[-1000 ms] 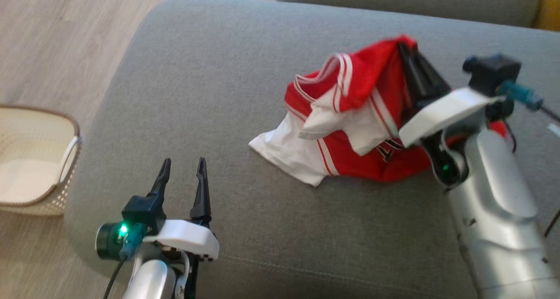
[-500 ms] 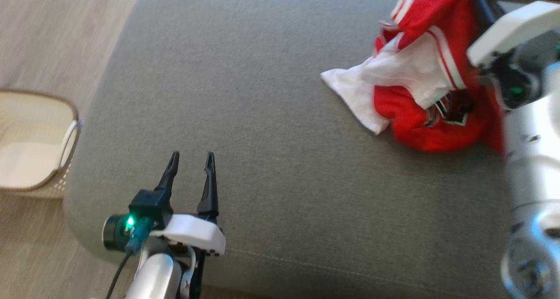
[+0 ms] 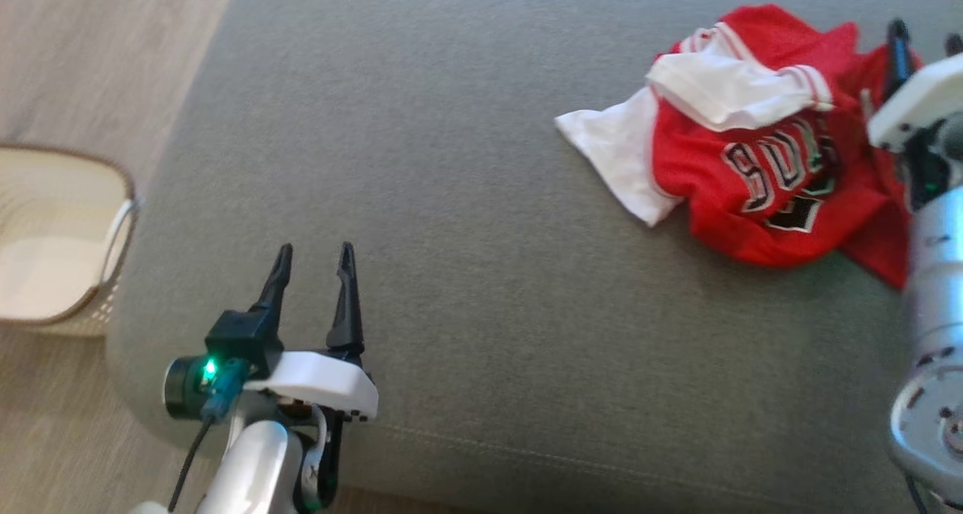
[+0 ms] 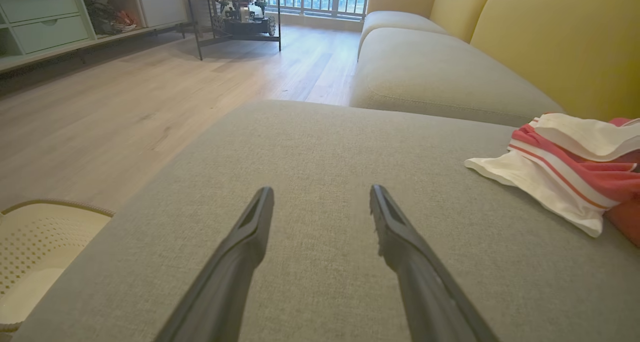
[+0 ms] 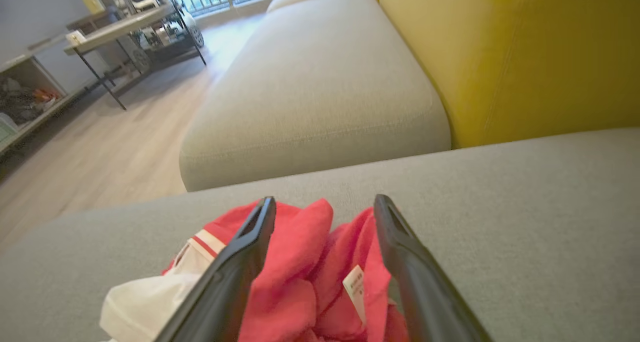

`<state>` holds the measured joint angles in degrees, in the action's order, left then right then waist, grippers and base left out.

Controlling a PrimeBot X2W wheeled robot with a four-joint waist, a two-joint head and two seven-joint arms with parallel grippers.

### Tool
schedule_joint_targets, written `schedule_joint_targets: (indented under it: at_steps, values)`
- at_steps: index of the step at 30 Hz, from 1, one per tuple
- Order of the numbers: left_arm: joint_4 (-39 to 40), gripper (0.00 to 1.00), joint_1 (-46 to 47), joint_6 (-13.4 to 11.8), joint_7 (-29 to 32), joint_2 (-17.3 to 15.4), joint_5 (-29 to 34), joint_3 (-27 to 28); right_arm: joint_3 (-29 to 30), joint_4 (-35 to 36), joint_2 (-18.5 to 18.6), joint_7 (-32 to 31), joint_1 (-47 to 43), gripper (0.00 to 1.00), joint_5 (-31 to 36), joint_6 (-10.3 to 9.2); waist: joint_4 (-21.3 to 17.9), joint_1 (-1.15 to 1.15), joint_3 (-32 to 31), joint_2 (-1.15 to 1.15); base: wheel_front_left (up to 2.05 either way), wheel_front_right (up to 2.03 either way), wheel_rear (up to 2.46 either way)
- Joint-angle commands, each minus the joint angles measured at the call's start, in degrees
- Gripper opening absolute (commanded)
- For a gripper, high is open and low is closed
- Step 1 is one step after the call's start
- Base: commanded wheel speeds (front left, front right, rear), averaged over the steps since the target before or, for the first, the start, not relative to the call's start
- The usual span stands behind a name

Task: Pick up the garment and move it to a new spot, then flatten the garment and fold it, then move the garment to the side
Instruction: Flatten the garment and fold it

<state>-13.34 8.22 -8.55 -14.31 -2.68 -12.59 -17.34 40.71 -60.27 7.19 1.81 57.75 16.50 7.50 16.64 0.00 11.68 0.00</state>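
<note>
The garment (image 3: 752,160) is a red and white jersey with black lettering, lying crumpled at the far right of the grey sofa cushion (image 3: 466,220). My right gripper (image 3: 921,44) stands open just above the garment's right edge, holding nothing. In the right wrist view its fingers (image 5: 240,262) straddle the red cloth (image 5: 305,277) lying below them. My left gripper (image 3: 312,262) is open over bare cushion at the lower left, well away from the garment. In the left wrist view the garment (image 4: 565,172) lies off to the right of the open left gripper (image 4: 322,199).
A cream perforated basket (image 3: 53,250) stands on the wooden floor to the left of the cushion. A second grey cushion (image 5: 320,86) and the yellow sofa back (image 5: 505,51) lie beyond the garment. A metal-legged table (image 4: 225,1) stands further off.
The right gripper has opened and let go of the garment, which has dropped from a lifted peak into a low heap. The gripper had first dragged the garment, so it sits further right in view.
</note>
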Motion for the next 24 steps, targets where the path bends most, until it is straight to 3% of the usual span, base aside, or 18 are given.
schedule_joint_targets:
  at_steps: [1,5,11,14,17,24]
  values:
    - [1.9,1.00,1.4,0.0,-0.7,-0.2,0.8,2.5,-2.4,1.6,-1.0,2.5,4.0,1.00,0.7,-0.01,-2.7,0.00,-1.5,0.00,0.00,0.00,0.00]
    - [2.4,1.00,1.3,0.3,-0.7,-0.2,1.8,3.7,-8.1,-0.1,-3.3,8.9,5.2,1.00,-2.9,-0.01,-6.6,0.00,-3.1,0.00,0.00,0.00,0.00]
    - [3.4,1.00,0.8,0.5,-0.7,-0.2,2.7,5.7,-24.9,1.5,-4.3,12.9,2.2,1.00,-15.9,-0.01,-11.8,0.00,-4.8,0.00,0.00,0.00,0.00]
    - [4.2,1.00,0.4,0.2,-0.7,-0.2,2.9,6.7,-34.7,9.5,-4.3,13.1,-4.2,1.00,-23.2,-0.01,-14.1,0.00,-5.3,0.00,0.00,0.00,0.00]
    - [4.9,1.00,0.1,0.1,-0.7,-0.2,3.1,7.3,-39.7,21.0,-4.3,13.2,-13.4,1.00,-27.4,-0.01,-15.8,0.00,-5.5,0.00,0.00,0.00,0.00]
    - [5.3,1.00,-0.2,0.1,-0.7,-0.2,3.3,7.5,-40.9,38.4,-4.3,13.2,-31.1,1.00,-29.8,-0.01,-17.7,0.00,-5.6,0.00,0.00,0.00,0.00]
